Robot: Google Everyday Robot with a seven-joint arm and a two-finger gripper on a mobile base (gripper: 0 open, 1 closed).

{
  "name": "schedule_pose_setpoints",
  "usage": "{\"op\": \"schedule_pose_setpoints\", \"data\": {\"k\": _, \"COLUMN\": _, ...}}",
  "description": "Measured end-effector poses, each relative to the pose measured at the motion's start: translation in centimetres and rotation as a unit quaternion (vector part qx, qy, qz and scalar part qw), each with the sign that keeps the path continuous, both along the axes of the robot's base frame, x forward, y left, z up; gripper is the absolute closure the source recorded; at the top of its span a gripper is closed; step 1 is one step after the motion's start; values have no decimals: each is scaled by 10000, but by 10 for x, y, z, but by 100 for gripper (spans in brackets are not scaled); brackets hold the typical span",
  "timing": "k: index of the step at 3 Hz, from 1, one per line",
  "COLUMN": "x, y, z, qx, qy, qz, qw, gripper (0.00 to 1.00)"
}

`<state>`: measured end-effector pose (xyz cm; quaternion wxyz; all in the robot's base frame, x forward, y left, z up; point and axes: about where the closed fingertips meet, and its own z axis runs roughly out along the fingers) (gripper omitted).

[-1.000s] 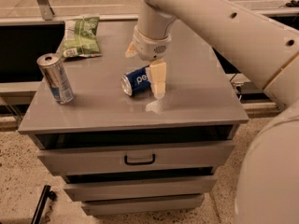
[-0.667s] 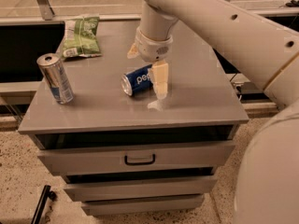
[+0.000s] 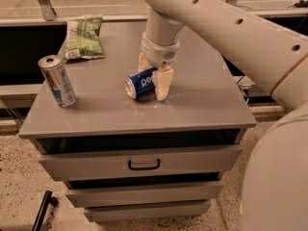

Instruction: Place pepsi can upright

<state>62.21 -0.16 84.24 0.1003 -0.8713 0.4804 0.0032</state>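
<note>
Pepsi can (image 3: 141,83) lies on its side mid-table (image 3: 202,105). End effector (image 3: 153,73) is down around its right end; clamped or loose, can't tell. Risk: a weak hold lets the can slip or roll left when tipped up.

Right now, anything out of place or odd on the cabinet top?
Yes: the pepsi can lies on its side mid-top, with the gripper down over it. The silver can at left stands upright; the green bag lies flat at back. No spill visible.
</note>
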Motion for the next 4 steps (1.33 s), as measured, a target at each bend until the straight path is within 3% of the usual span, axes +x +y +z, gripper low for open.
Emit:
{"op": "schedule_pose_setpoints", "data": {"k": 1, "x": -1, "y": 0, "z": -3, "qx": -18, "qy": -11, "qz": 57, "qw": 10000, "gripper": 32}}
{"op": "schedule_pose_setpoints", "data": {"k": 2, "x": -2, "y": 0, "z": 3, "qx": 26, "qy": -69, "qz": 114, "qw": 9999, "gripper": 50}}
{"op": "schedule_pose_setpoints", "data": {"k": 4, "x": 2, "y": -2, "z": 21, "qx": 174, "qy": -87, "qz": 209, "qw": 9996, "gripper": 96}}
